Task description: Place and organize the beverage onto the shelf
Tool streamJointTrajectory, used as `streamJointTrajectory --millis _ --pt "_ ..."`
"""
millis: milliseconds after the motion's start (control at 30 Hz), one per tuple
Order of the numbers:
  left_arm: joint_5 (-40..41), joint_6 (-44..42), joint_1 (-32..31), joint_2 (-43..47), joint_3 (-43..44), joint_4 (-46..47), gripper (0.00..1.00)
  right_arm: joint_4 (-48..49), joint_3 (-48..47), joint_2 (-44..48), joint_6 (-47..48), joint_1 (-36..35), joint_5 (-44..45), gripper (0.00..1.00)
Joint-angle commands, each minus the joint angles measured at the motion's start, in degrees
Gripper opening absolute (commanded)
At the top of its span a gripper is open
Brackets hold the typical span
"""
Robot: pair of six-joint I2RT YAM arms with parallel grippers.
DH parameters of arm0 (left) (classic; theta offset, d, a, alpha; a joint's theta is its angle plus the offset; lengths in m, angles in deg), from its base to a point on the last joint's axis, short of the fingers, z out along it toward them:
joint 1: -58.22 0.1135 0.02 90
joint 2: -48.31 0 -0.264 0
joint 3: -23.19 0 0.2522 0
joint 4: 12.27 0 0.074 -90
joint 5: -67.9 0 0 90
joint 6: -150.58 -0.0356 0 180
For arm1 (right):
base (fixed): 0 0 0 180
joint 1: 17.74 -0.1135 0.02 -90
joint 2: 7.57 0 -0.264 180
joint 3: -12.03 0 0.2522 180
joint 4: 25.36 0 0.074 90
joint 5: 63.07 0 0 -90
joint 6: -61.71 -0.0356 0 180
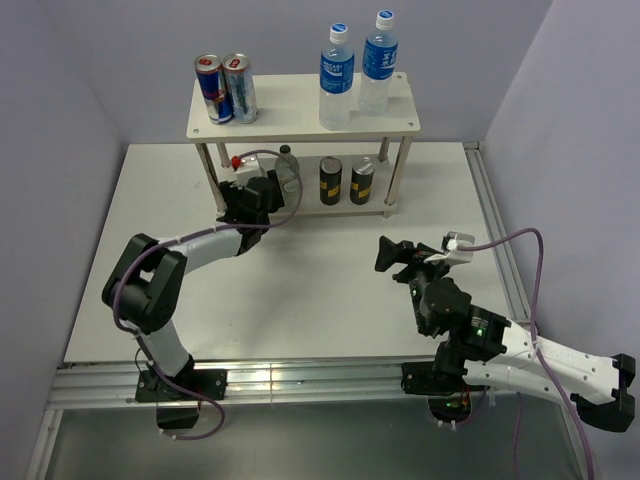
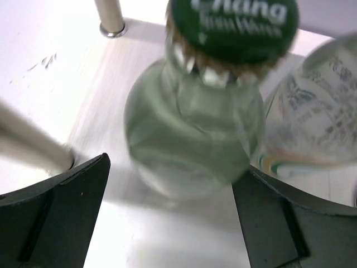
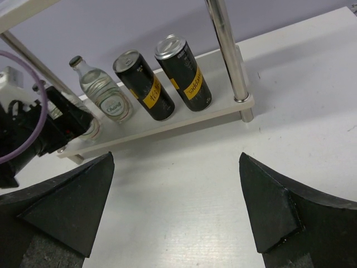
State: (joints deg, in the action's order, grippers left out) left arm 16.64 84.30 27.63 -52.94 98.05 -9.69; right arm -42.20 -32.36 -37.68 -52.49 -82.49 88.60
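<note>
The cream-white shelf [image 1: 290, 105] stands at the back. Two blue-labelled bottles [image 1: 337, 75] stand on its top board at the right. Two dark cans [image 1: 331, 180] and a green-capped bottle [image 1: 288, 165] stand on the lower board. My left gripper [image 1: 262, 192] is at the lower board's left end. In the left wrist view it [image 2: 173, 223] is open around a second green-capped bottle [image 2: 192, 128], which stands upright beside the first [image 2: 318, 111]. My right gripper [image 1: 400, 258] is open and empty over the table. Its view [image 3: 175, 206] shows the cans [image 3: 184, 75] and a bottle [image 3: 103, 95].
Two slim blue-and-silver cans [image 1: 225, 88] stand on the top board's left end. A shelf leg [image 2: 109, 17] is just beyond the bottle, another leg [image 3: 226, 50] is right of the dark cans. Walls close the table on three sides.
</note>
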Motion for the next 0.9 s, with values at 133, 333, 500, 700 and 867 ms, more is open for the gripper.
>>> streamJointTrajectory --millis 133,333,500,700,867 --pt "1.6 4.2 -4.0 11.9 -6.9 -0.6 0.97 0.6 0.4 -1.5 -1.3 -0.5 1.8 1.0" --pt "2.5 4.6 -8.4 19.1 -10.6 -2.4 0.99 0.3 -0.3 -3.0 -1.0 -0.5 1.9 1.0" --pt "1.3 4.0 -12.9 27.8 -10.5 -14.4 0.97 -0.6 -2.6 -2.8 1.1 -0.6 -2.1 1.0" --pt "0.9 3.2 -14.2 38.9 2.3 -44.4 0.97 -10.5 -15.7 -6.4 2.9 -0.6 -8.2 1.0" --pt "3.8 -1.2 -14.5 45.9 11.6 -54.1 0.98 -16.6 -26.2 -10.4 9.1 -0.6 -8.3 1.0"
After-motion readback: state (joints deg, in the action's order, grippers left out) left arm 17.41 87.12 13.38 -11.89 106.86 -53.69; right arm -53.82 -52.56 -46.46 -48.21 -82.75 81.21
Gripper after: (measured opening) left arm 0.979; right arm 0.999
